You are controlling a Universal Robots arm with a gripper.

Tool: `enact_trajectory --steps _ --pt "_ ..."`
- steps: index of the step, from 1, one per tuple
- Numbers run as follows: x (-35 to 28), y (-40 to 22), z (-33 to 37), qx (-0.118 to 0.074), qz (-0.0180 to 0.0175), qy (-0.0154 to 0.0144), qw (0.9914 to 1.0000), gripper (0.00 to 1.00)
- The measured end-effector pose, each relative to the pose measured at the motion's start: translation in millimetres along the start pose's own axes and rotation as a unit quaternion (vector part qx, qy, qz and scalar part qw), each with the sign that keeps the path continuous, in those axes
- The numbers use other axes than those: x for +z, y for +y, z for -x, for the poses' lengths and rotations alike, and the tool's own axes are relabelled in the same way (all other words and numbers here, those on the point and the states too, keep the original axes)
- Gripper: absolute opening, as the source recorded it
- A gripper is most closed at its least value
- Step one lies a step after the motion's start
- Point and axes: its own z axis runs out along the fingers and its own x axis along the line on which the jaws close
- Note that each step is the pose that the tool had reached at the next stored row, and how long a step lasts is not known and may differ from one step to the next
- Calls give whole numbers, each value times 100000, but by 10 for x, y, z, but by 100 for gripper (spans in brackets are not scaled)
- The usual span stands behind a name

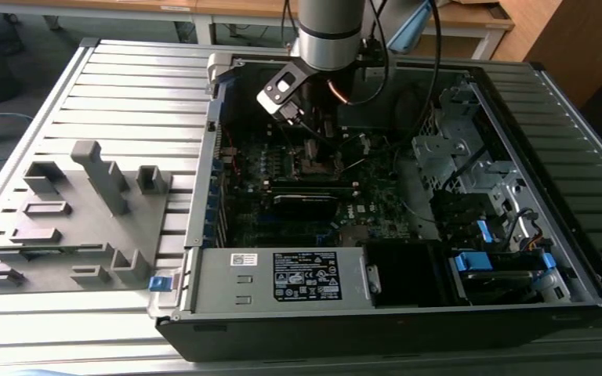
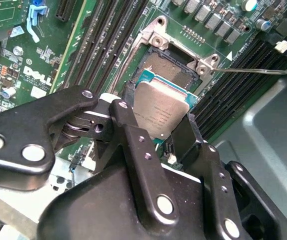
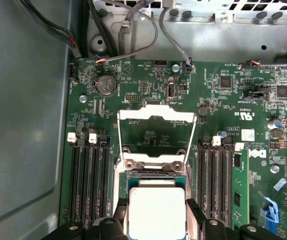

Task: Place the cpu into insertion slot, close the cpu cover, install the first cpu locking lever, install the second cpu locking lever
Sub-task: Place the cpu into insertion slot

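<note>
Holding the cpu [image 2: 162, 102] by 2 opposite edges, our gripper [image 2: 157, 112] is clamped wide on it. We see it hanging right over the insertion slot [image 2: 172, 66], with the cpu cover [image 3: 156, 115] flipped open.

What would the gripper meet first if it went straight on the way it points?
Probably the slot: the gripper holds the cpu just over it, so the cpu would touch there first. The cover stands open, off that line. Gap is hard to judge.
</note>
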Motion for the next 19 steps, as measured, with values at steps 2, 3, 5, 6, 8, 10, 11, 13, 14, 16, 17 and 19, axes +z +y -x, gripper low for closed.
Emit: enact_trajectory --steps 2,3,5,6,8,10,11,13,14,16,17,19 --pt "5 -13 -5 -3 4 37 100000 54" --pt "11 -19 -6 -2 7 46 100000 54" --pt "29 -30 -9 -2 -2 41 100000 54" --pt "39 -31 -9 -3 0 47 100000 54" --pt "60 -33 -9 -6 -1 64 100000 54" --pt "78 -35 -15 15 -2 143 100000 54" --pt "84 -36 -23 18 -4 184 100000 54" --pt "103 -36 -36 19 11 276 100000 54" --pt "115 -37 -37 14 9 289 100000 54" --pt "146 -40 -38 17 3 315 100000 54" --pt "162 -42 -38 21 4 318 99999 54" --pt "194 -46 -37 22 3 318 99999 54"
